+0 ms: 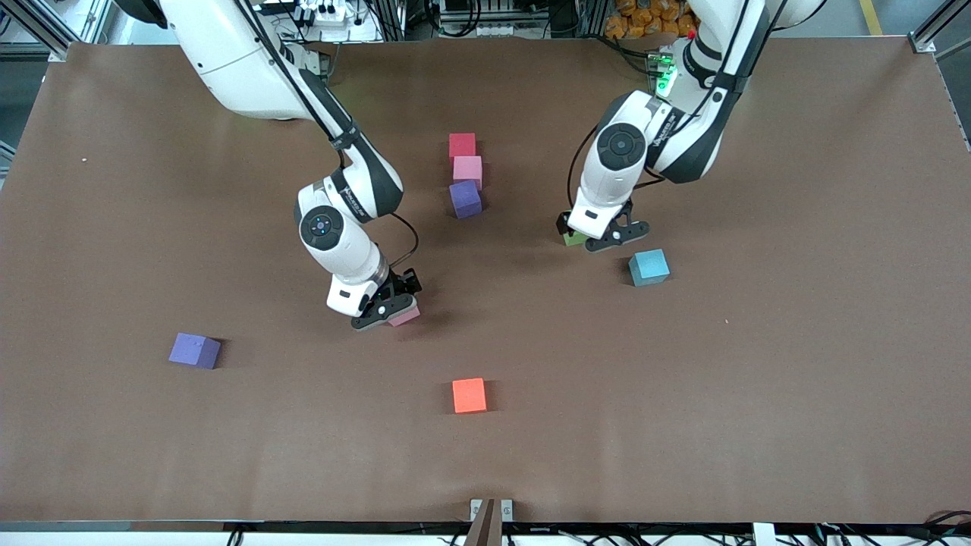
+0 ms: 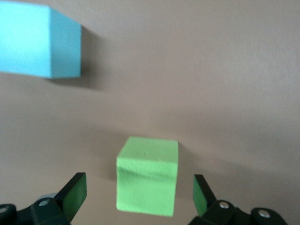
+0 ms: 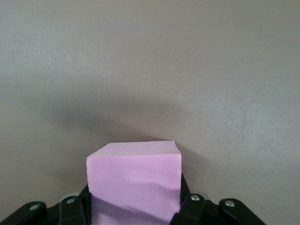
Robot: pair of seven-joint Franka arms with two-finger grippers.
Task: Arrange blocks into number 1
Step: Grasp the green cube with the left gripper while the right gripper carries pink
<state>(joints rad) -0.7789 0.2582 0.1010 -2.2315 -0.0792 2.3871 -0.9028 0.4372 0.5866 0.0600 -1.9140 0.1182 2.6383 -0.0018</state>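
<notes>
Three blocks stand in a short column mid-table: red (image 1: 462,144), pink (image 1: 467,168) and purple (image 1: 465,199), the purple nearest the front camera. My right gripper (image 1: 394,307) (image 3: 133,206) is low at the table, shut on a second pink block (image 1: 404,315) (image 3: 133,178), with its fingers pressed against two sides of the block. My left gripper (image 1: 584,241) (image 2: 139,197) is open, low over the green block (image 1: 573,238) (image 2: 147,180). That block lies below the fingers, not yet between them.
A blue block (image 1: 648,267) (image 2: 40,42) sits close to the green one, slightly nearer the front camera. An orange block (image 1: 469,395) lies toward the front edge. Another purple block (image 1: 195,350) lies toward the right arm's end.
</notes>
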